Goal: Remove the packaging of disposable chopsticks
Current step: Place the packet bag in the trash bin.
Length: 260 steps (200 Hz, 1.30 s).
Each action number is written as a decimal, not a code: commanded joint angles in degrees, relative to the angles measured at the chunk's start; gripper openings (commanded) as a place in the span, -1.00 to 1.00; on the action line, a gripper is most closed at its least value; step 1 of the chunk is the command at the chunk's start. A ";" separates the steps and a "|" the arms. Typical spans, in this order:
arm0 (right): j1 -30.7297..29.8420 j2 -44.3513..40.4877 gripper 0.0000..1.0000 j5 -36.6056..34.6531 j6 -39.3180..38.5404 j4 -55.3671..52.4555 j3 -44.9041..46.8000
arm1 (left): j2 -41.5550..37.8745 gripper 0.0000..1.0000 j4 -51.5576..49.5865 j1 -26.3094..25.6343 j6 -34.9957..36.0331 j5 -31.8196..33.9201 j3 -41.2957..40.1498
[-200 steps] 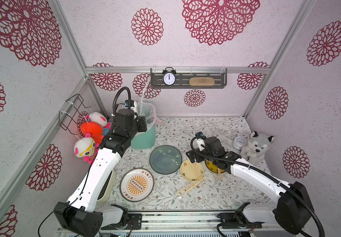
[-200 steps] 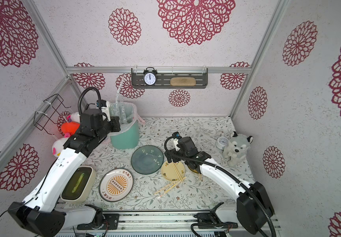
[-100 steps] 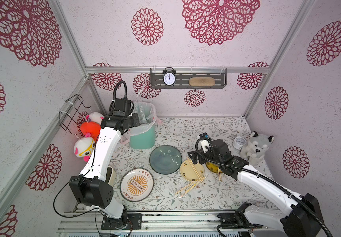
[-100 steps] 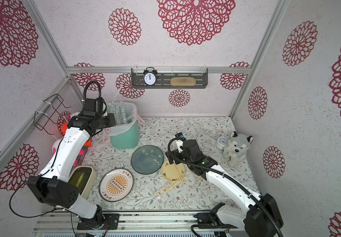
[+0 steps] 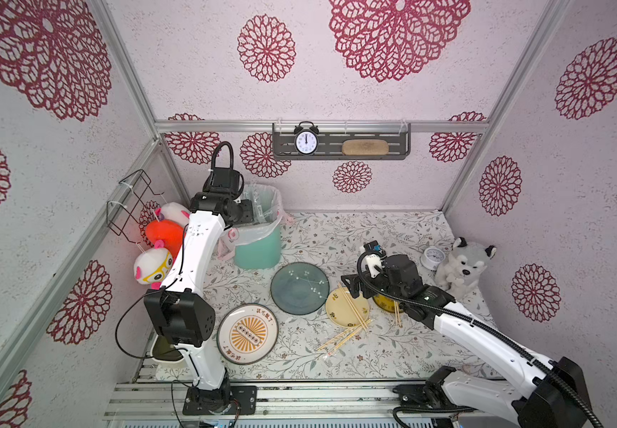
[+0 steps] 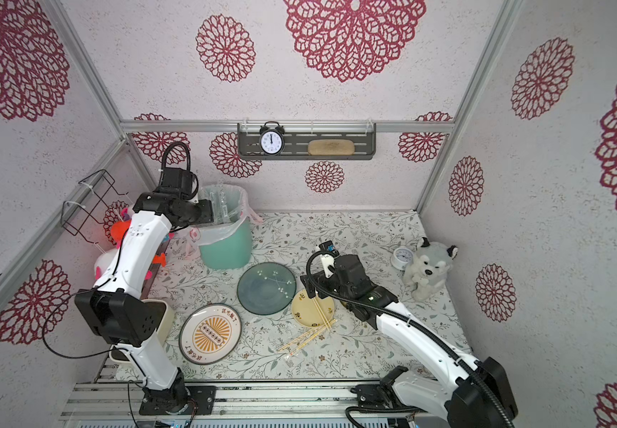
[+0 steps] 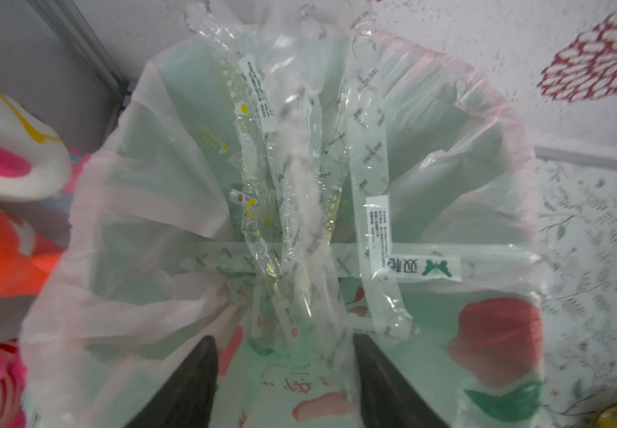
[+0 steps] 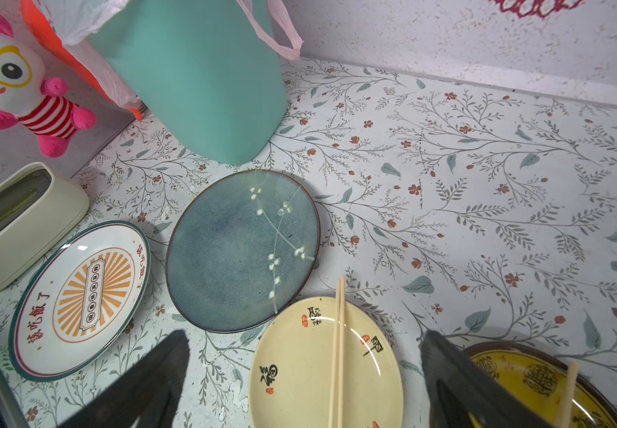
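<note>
My left gripper [image 7: 284, 339] hangs open over the teal bin [image 5: 258, 248] at the back left. A blurred clear sleeve of packaging [image 7: 299, 178] is loose just beyond its fingers. Several more sleeves [image 7: 373, 192] lie inside the pink liner [image 7: 132, 222]. In both top views the left gripper [image 5: 249, 215] [image 6: 206, 215] is at the bin's rim. My right gripper [image 8: 305, 333] is open and empty above the yellow plate [image 8: 299, 370], which carries one pair of disposable chopsticks [image 8: 338, 352]. More chopsticks [image 5: 340, 337] lie loose on the table, and others [image 8: 568, 392] stand in a dark yellow bowl.
A blue-green plate [image 5: 299, 288] and an orange-patterned plate [image 5: 247, 333] lie mid-table. A cream container [image 8: 14, 222] sits front left, with plush toys [image 5: 155, 261] along the left wall. A husky toy [image 5: 464, 265] and a small clock [image 5: 433, 257] stand at the right.
The left arm has drawn back and come down over the bin, its gripper has opened, and a clear sleeve has come free into the bin. The right arm has hardly moved.
</note>
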State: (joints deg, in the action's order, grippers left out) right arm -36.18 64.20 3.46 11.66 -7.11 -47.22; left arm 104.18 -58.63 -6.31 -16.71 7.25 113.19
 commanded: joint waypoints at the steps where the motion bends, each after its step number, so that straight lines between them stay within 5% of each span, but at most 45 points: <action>1: 0.15 -0.03 0.98 0.67 0.40 2.04 -0.65 | -0.64 0.45 -1.06 0.42 1.39 0.70 2.05; 31: 0.15 -0.22 0.98 0.82 0.39 2.18 -0.41 | -2.36 0.64 0.53 0.33 1.37 0.36 1.64; 41: 0.15 -0.18 0.98 0.84 0.34 2.19 -0.35 | -2.75 0.77 0.29 0.24 0.82 0.82 1.64; 45: 0.15 -0.11 0.98 0.84 0.39 2.13 -0.48 | -2.78 0.99 0.09 0.15 0.72 0.99 1.80; 76: 0.15 0.04 0.98 1.02 0.45 2.23 -0.38 | -3.30 1.00 1.40 -0.06 1.25 1.29 1.61; 109: 0.15 0.04 0.98 0.88 0.19 2.22 -0.23 | -6.20 0.31 4.05 -1.86 1.25 1.87 -3.42; 122: 0.15 0.21 0.98 0.84 0.03 2.19 -0.28 | -8.64 -0.14 6.49 -2.86 1.00 2.71 -6.47; 144: 0.21 0.66 0.98 0.80 -0.01 2.28 -0.41 | -11.66 -0.34 8.37 -3.82 0.87 2.64 -8.94; 169: 0.19 1.19 0.98 0.84 -0.23 2.33 -0.50 | -14.73 -0.99 11.55 -5.03 1.61 2.25 -11.36; 188: 0.24 1.43 0.98 0.89 -0.24 2.10 -0.55 | -14.35 -1.00 11.25 -4.95 1.67 2.66 -10.79; 204: 0.24 1.45 0.98 1.13 -0.26 2.09 -0.48 | -12.03 -0.35 9.60 -4.79 2.03 4.05 -8.94; 225: 0.24 1.19 0.98 1.37 -0.16 2.26 -0.26 | -11.15 -0.14 11.25 -4.77 2.45 3.86 -9.38; 252: 0.23 0.92 0.98 0.41 0.51 2.64 0.13 | -17.98 0.90 18.41 -7.48 1.02 1.80 -16.89; 260: 0.24 0.61 0.98 -1.08 1.43 3.38 0.74 | -20.80 0.96 20.41 -9.20 0.90 2.54 -19.61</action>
State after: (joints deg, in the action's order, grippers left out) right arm -36.14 65.91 4.40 11.68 -6.07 -47.22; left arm 90.32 -44.91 -11.94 -15.22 9.72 98.65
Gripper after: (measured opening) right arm 0.989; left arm 0.916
